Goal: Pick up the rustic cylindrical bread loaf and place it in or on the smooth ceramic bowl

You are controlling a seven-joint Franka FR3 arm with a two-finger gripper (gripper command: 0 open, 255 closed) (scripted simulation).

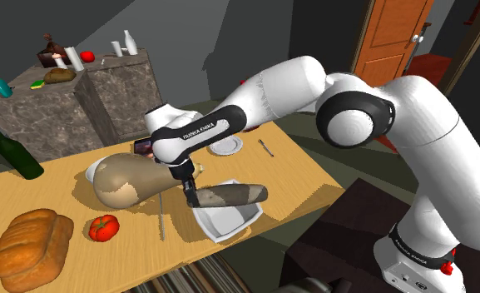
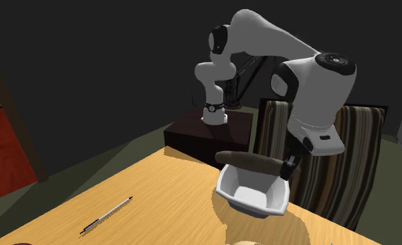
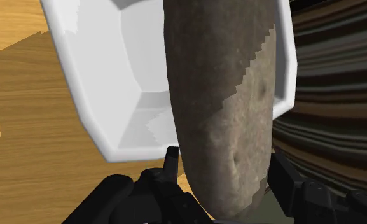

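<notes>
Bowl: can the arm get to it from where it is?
Probably yes: the gripper, shut on the loaf, hangs right over the bowl with nothing between them. The long loaf may end up lying across the rim.

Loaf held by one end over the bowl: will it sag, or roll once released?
Probably stiff: the loaf juts level from the gripper without drooping. Likely to roll or bridge the rim: it is round and about as long as the bowl is wide.
</notes>
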